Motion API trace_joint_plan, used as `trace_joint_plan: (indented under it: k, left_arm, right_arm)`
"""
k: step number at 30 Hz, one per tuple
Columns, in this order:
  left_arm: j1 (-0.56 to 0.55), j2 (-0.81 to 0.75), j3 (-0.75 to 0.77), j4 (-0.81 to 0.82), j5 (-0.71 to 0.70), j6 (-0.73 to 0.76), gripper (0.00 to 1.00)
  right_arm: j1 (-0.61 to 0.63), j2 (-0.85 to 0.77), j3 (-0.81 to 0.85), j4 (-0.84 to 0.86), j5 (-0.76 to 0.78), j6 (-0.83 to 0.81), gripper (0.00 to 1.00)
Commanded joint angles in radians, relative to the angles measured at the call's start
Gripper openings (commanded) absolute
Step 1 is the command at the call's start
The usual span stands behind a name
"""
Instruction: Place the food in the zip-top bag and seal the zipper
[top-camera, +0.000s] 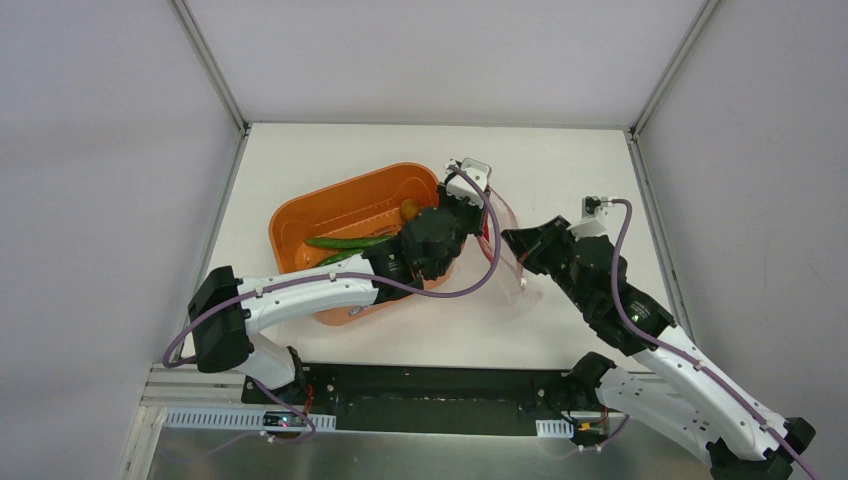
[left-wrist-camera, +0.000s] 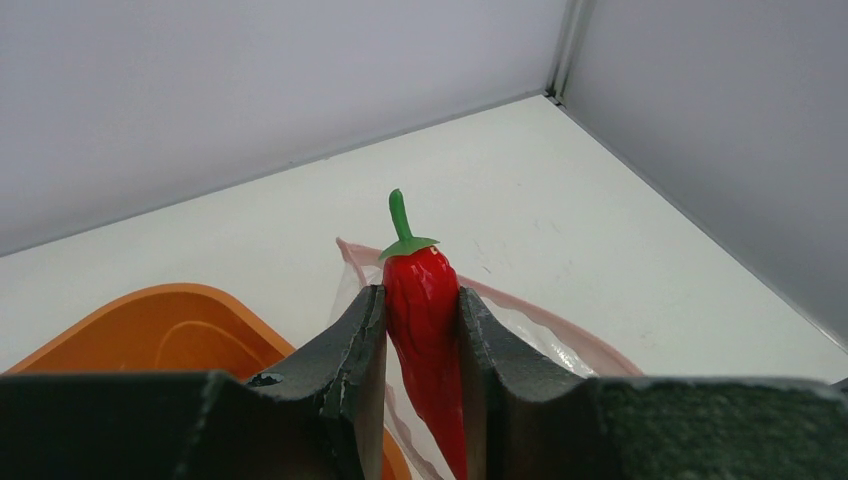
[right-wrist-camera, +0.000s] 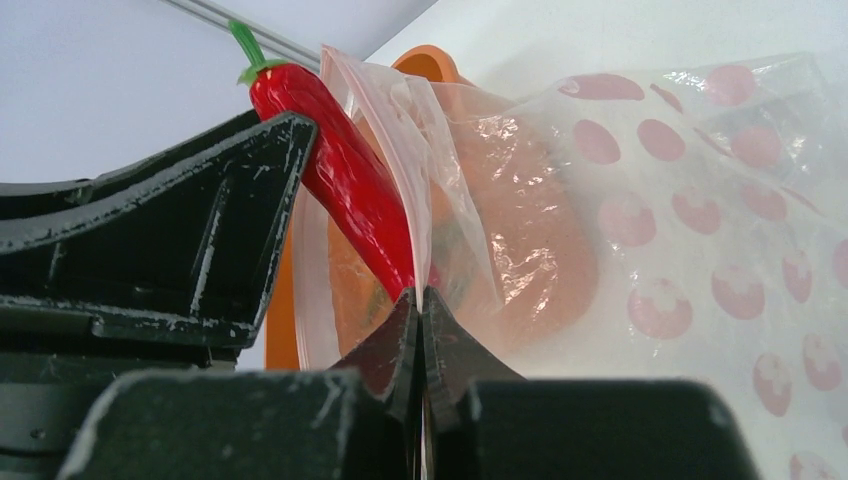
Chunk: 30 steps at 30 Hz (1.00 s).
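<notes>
**A:** Where is your red chili?

**B:** Your left gripper (left-wrist-camera: 420, 293) has it. Both fingers are closed against the sides of the red chili (left-wrist-camera: 425, 340), which stands upright with its green stem on top and its pointed tip down.

**A:** And the bag?

**B:** The zip-top bag (right-wrist-camera: 700, 200) is held up above the desk (top-camera: 560, 170) just beside the right end of the orange tub (top-camera: 330, 205). Your right gripper (right-wrist-camera: 420, 300) is pinched tight on the bag's edge and holds a flap of the clear film lifted. The pink zipper (right-wrist-camera: 390, 140) runs up from that pinch, right alongside the chili.

**A:** Is the chili inside?

**B:** You can't tell for sure. From the right wrist, its lower half sits against the lifted film at the mouth. The tip drops out of sight behind the right gripper's fingers. From the left wrist, the tip hangs over the open plastic and is cut off at the bottom of the view.

**A:** What lies in the tub?

**B:** Two green chilies (top-camera: 350, 242) lie lengthwise across its floor. One small orange piece (top-camera: 410, 208) sits near the far right corner, close to your left wrist.
</notes>
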<state>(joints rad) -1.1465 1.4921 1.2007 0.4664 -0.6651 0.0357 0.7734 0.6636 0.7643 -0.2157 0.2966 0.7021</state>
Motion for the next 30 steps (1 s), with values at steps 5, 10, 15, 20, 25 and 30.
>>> trace_joint_plan:
  k: [5,10,15,20,25,30]
  left_arm:
    - [-0.008,0.005,0.013,-0.067,0.125,0.038,0.25]
    - [-0.007,-0.002,0.004,-0.094,0.139,0.057,0.30]
    - [-0.007,-0.002,0.033,-0.173,0.139,0.054,0.37]
    - [-0.005,-0.040,0.022,-0.240,0.174,0.014,0.71]
    - [-0.005,-0.086,0.037,-0.337,0.208,-0.026,0.84]
    - [0.010,-0.171,0.006,-0.367,0.223,-0.033,0.91]
  right_arm:
    - [-0.004,-0.011,0.013,0.028,0.030,0.080,0.00]
    - [-0.004,0.030,0.028,0.029,0.012,0.090,0.00]
    - [-0.004,0.041,0.005,0.044,-0.012,0.116,0.00]
    - [-0.004,0.001,-0.024,0.080,-0.001,0.123,0.00]
    - [-0.004,-0.034,-0.023,0.049,0.044,0.097,0.00]
    - [-0.004,-0.045,0.007,-0.020,0.123,0.005,0.00]
